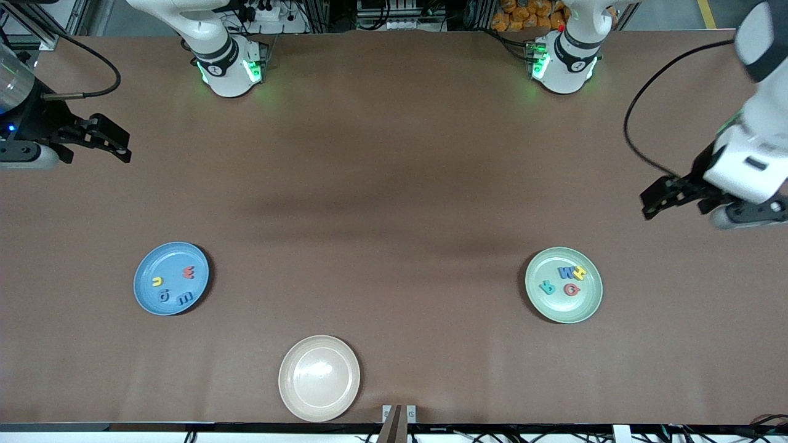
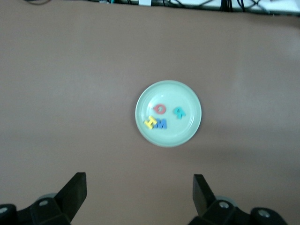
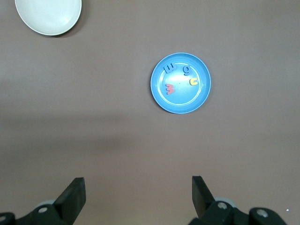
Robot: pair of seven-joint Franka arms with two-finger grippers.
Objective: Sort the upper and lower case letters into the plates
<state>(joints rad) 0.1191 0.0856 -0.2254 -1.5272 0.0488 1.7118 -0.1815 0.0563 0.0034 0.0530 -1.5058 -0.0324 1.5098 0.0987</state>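
I'm hanging my left claw [image 1: 649, 203] spread wide above the surface [image 1: 394, 184], holding nothing. I'm hovering my right claw [image 1: 114, 143] likewise, equally spread and empty.

Right arm [image 1: 24, 132] was cut off by the front view's edge at its end of the table; only wrist and gripper showed. Left arm [image 1: 748, 166] likewise ran off the edge, upper links out of frame. Both wrist views cropped their own grippers: just the finger tips [image 2: 75, 190] and [image 3: 75, 192] showed. Cream plate [image 3: 47, 16] was cut by the right wrist view's edge. Letters in the blue plate [image 1: 171, 278] were too small to read surely; the dark blue ones [image 1: 185, 299] were nearly lost against it. Letters in the green plate [image 1: 563, 285] overlapped, the yellow one [image 1: 578, 271] touching the blue [image 1: 565, 272], so their shapes were uncertain.
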